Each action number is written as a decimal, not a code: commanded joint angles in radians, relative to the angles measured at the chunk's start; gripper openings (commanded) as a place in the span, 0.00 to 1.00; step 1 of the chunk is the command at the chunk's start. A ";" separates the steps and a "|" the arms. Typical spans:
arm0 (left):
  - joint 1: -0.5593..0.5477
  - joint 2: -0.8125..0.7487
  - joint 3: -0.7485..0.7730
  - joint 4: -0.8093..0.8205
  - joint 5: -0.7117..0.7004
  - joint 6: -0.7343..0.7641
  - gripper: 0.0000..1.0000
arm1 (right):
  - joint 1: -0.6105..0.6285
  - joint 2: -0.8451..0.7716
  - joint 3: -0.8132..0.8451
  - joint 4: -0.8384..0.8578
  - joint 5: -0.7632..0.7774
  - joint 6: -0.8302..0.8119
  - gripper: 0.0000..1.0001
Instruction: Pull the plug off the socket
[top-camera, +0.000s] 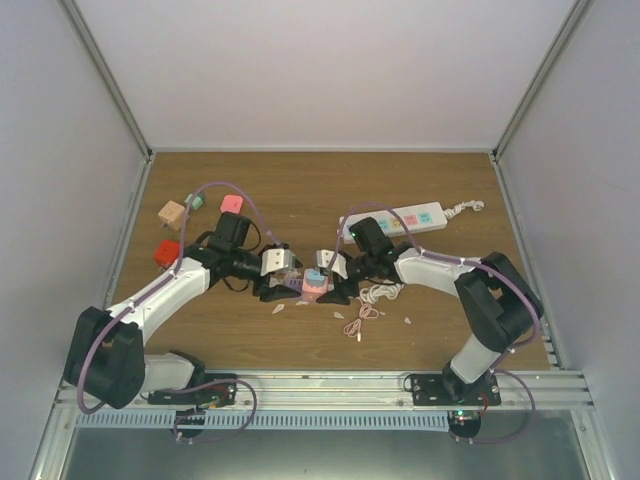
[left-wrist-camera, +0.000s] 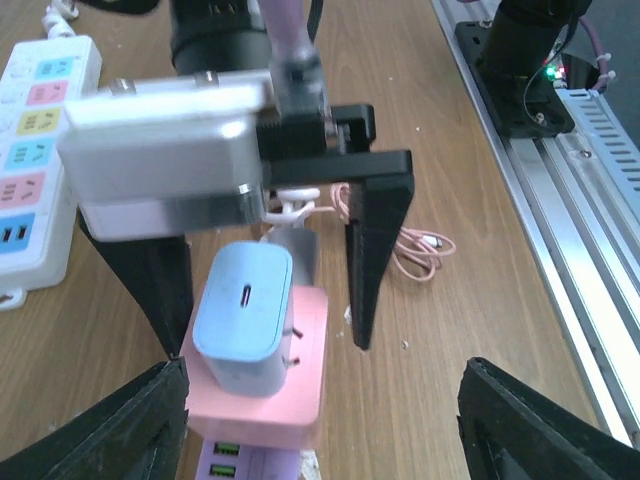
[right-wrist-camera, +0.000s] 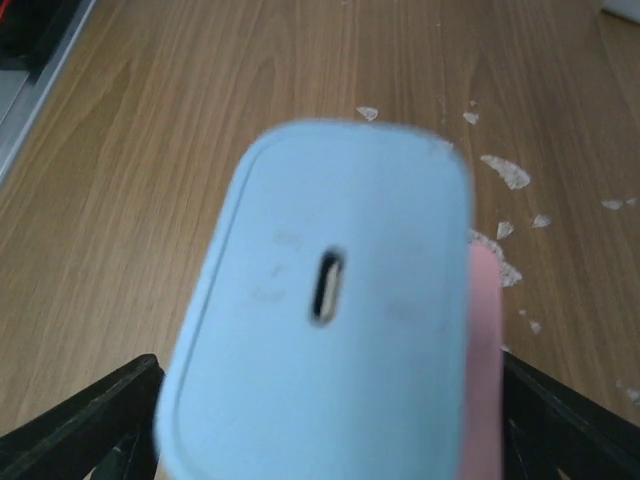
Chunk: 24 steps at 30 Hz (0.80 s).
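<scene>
A light blue plug (left-wrist-camera: 240, 315) sits tilted in a pink socket cube (left-wrist-camera: 275, 400), with its two prongs partly showing. A purple block (left-wrist-camera: 225, 462) with green ports lies against the cube. In the top view the plug (top-camera: 316, 274) and cube (top-camera: 317, 289) are at the table's middle, between both grippers. My left gripper (left-wrist-camera: 330, 400) is open wide, and the cube is beside its left finger (left-wrist-camera: 130, 425). My right gripper (right-wrist-camera: 325, 420) is open, its fingers (left-wrist-camera: 375, 260) astride the plug (right-wrist-camera: 320, 300) without closing on it.
A white power strip (top-camera: 395, 220) lies behind the right arm. A pink cable (top-camera: 362, 318) and a white cable coil (top-camera: 380, 293) lie right of the cube. Beige (top-camera: 171, 213), red (top-camera: 166, 252) and pink (top-camera: 231, 204) cubes sit far left. White scraps litter the wood.
</scene>
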 joint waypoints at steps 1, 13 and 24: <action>-0.048 0.027 -0.012 0.134 -0.014 -0.035 0.73 | 0.006 -0.032 -0.076 0.095 -0.018 0.016 0.87; -0.110 0.085 -0.027 0.266 -0.098 -0.070 0.68 | 0.005 -0.033 -0.146 0.262 -0.019 0.083 0.81; -0.118 0.141 -0.027 0.295 -0.099 -0.082 0.63 | 0.005 -0.030 -0.180 0.351 -0.040 0.125 0.69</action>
